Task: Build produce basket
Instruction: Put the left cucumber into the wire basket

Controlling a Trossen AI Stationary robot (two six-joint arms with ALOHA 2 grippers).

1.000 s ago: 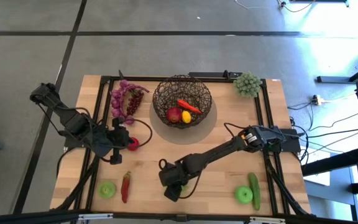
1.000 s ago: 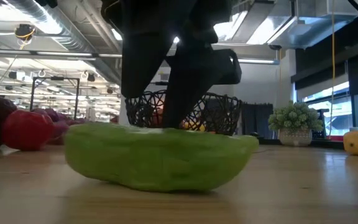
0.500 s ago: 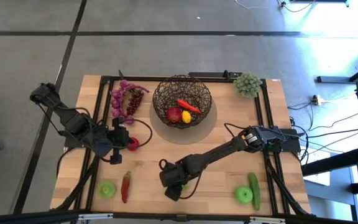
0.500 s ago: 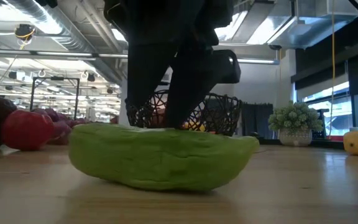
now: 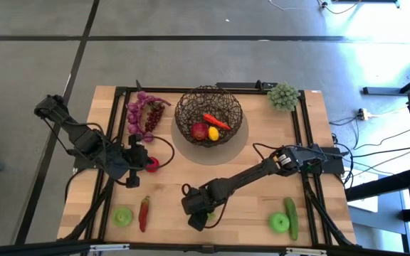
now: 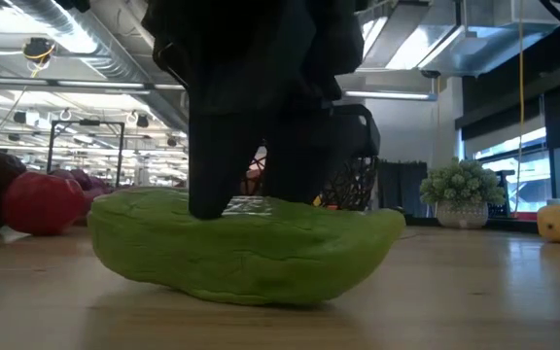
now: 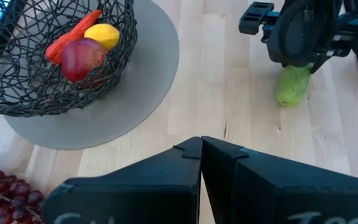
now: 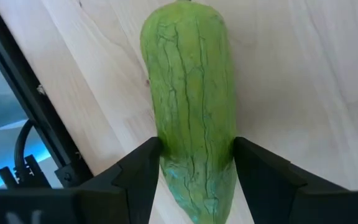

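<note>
Open around a green cucumber (image 8: 191,130) near the table's (image 5: 262,206) front edge, the right gripper (image 5: 199,211) has been lowered since a second ago.

Well in front of the basket (image 5: 208,114), where a red apple (image 5: 199,131), lemon (image 5: 213,133) and carrot (image 5: 217,121) are already held, the cucumber is now between both open fingers and seems ready for gripping. Left of the basket, the left gripper (image 5: 135,173) is kept together, beside the grapes (image 5: 141,114).
</note>
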